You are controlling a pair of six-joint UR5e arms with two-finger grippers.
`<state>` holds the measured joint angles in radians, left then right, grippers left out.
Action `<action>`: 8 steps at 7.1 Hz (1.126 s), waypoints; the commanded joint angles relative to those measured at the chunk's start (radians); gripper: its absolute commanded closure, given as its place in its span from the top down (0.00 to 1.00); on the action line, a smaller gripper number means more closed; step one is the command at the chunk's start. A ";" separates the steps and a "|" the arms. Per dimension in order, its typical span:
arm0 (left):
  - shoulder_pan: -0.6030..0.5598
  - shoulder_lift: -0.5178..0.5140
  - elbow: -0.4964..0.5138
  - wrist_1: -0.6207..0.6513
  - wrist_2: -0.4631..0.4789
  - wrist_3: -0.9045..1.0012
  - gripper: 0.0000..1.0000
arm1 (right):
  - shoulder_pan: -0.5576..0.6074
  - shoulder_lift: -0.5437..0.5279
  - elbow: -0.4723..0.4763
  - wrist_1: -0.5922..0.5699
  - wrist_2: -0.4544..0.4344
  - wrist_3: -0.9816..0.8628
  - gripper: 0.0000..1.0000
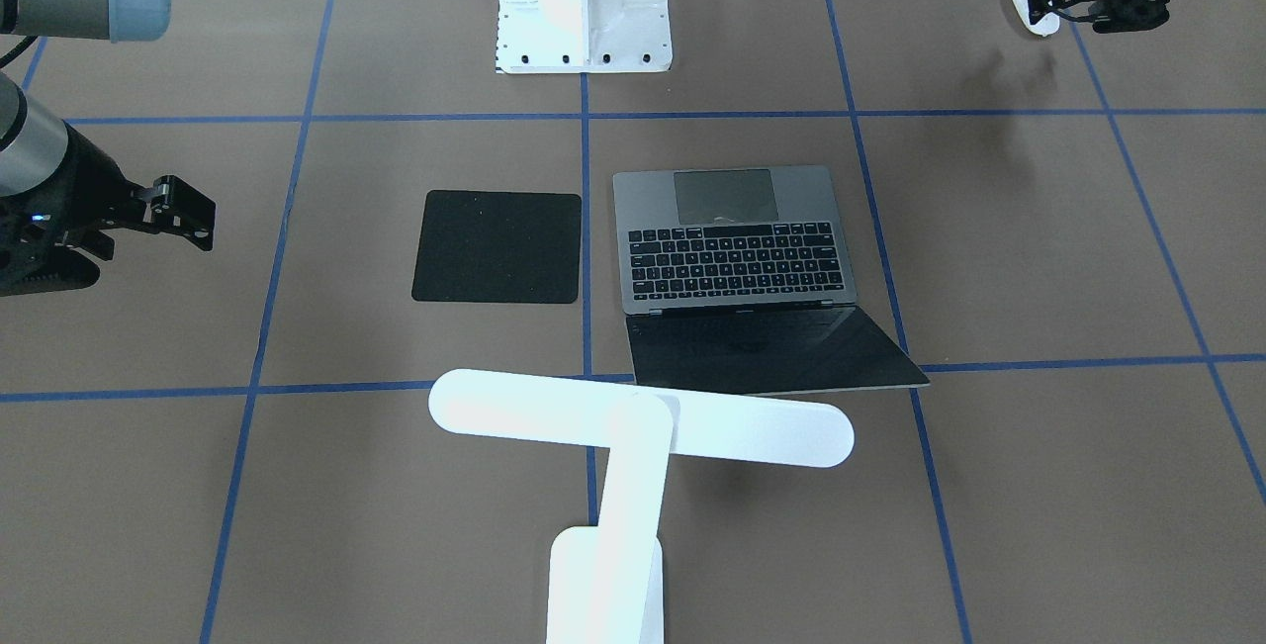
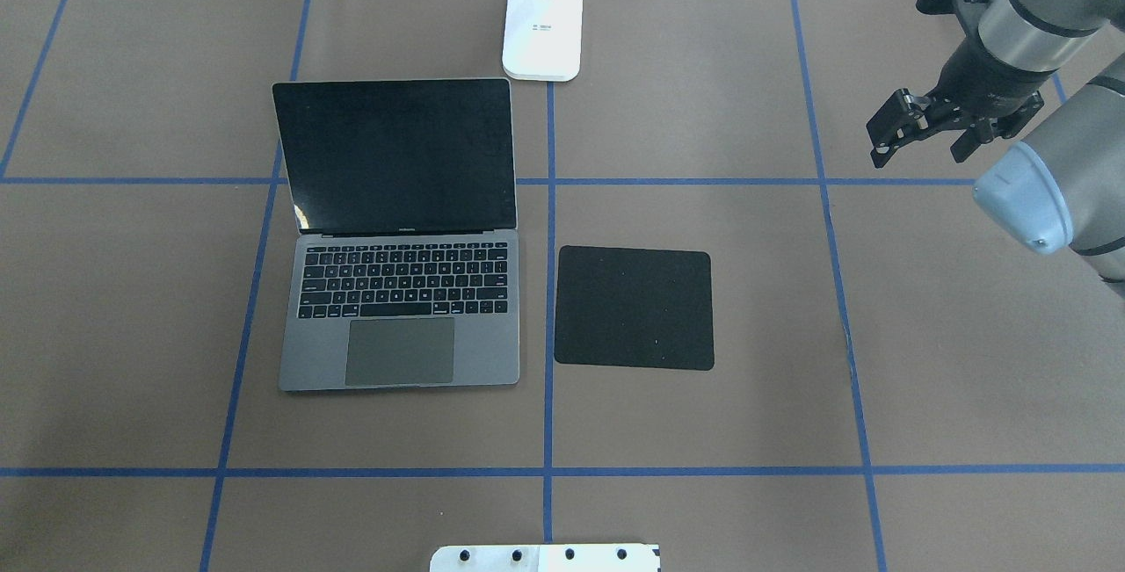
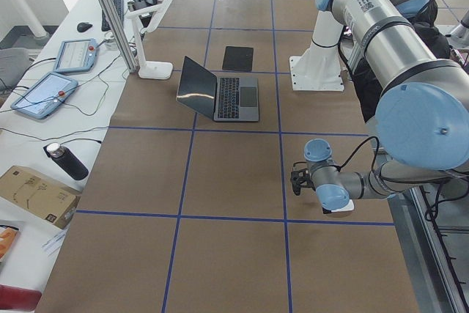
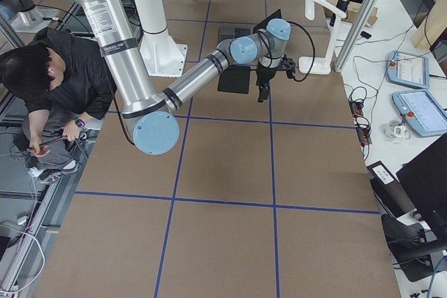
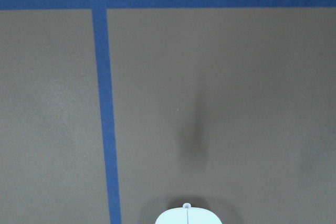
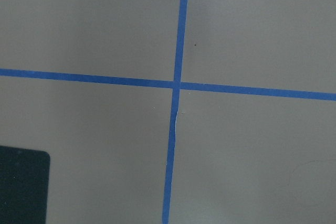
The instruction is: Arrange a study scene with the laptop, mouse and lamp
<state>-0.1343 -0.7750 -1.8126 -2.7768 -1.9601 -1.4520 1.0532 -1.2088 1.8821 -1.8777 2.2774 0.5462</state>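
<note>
The laptop (image 2: 400, 308) lies open left of the table's middle, with its black screen (image 1: 771, 352) tilted back. The white lamp stands behind it; its base (image 2: 542, 32) is at the far edge and its bar head (image 1: 641, 418) hangs over the table. The white mouse (image 1: 1034, 16) lies on the table at the robot's near left corner, and shows at the bottom edge of the left wrist view (image 5: 188, 216). My left gripper (image 1: 1050, 6) hovers open just beside and above the mouse, empty. My right gripper (image 2: 886, 124) is open and empty, raised over the table's right side.
A black square mat (image 2: 633, 308) lies right of the laptop; its corner shows in the right wrist view (image 6: 21, 187). The white robot pedestal (image 1: 584, 1) stands at the near edge. A person (image 4: 42, 82) crouches beside the table on the robot's side.
</note>
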 commanded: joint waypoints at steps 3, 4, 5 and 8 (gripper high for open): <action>0.134 -0.001 0.018 -0.038 0.024 -0.084 1.00 | -0.013 0.000 0.002 0.000 -0.004 0.001 1.00; 0.150 -0.001 0.025 -0.038 0.024 -0.084 1.00 | -0.019 0.000 0.002 0.000 -0.006 0.003 1.00; 0.160 -0.001 0.032 -0.041 0.023 -0.084 1.00 | -0.025 0.000 0.002 0.000 -0.006 0.003 1.00; 0.170 -0.010 0.047 -0.055 0.023 -0.087 1.00 | -0.036 0.000 0.000 0.000 -0.010 0.004 1.00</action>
<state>0.0326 -0.7815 -1.7725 -2.8252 -1.9374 -1.5379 1.0226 -1.2088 1.8836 -1.8776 2.2684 0.5505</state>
